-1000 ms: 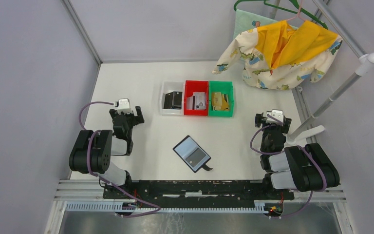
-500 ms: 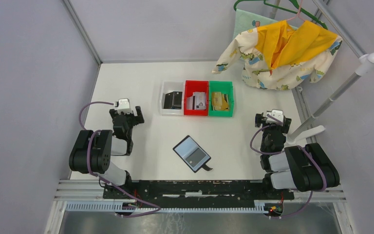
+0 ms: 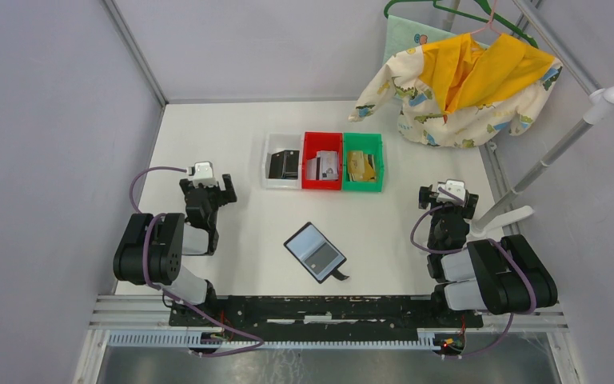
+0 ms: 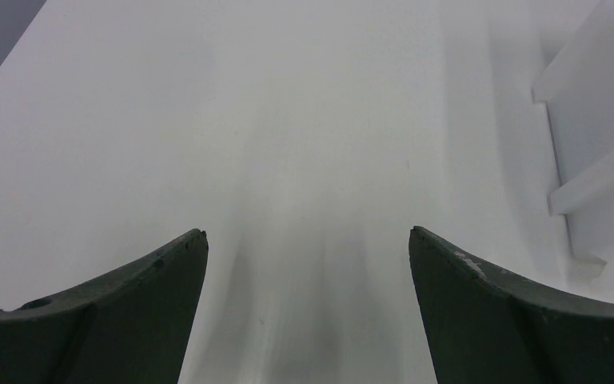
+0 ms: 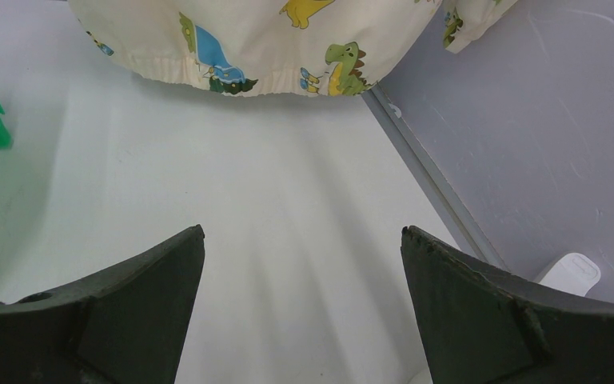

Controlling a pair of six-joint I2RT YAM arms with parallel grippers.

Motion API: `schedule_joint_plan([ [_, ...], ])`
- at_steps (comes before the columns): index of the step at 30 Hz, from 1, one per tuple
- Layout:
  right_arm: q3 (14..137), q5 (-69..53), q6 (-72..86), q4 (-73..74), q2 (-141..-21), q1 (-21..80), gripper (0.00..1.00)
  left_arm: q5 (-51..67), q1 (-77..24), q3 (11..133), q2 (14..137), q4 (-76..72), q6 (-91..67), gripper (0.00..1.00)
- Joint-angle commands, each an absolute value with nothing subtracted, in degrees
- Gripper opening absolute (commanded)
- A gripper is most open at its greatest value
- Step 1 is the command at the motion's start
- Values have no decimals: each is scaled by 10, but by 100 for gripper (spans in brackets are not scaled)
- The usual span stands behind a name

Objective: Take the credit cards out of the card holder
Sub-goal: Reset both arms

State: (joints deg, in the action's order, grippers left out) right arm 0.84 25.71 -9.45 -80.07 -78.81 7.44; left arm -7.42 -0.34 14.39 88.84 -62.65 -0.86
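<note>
Left gripper (image 4: 307,232) and right gripper (image 5: 304,228) both gape fully and hold nothing. The card holder (image 3: 315,252) lies open on the bench (image 3: 208,128) between them, nearer the bases. I'd pin one flap, pinch the edge of whatever sits inside, and pull flat along the pocket. Beyond the grippers: white bin (image 3: 266,164) holds black credit cards (image 3: 284,164), red bin (image 3: 322,136) silvery ones, green bin (image 3: 364,136) gold ones.

No text, label, brand or number can be read in any view. Whatever print the cards (image 3: 327,166) and the open card holder (image 3: 314,251) may carry is too small to make out from above.
</note>
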Motion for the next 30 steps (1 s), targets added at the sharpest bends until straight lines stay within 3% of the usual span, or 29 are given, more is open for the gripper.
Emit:
schedule_joint_plan([
  [1, -60, 256, -91, -823, -782, 73, 98, -86, -1, 150, 887, -658, -13, 100],
  [20, -60, 256, -91, -823, -782, 73, 98, -86, -1, 150, 886, -658, -13, 100],
  [30, -58, 179, -118, -821, -782, 71, 98, -86, -1, 150, 886, -658, -13, 100],
])
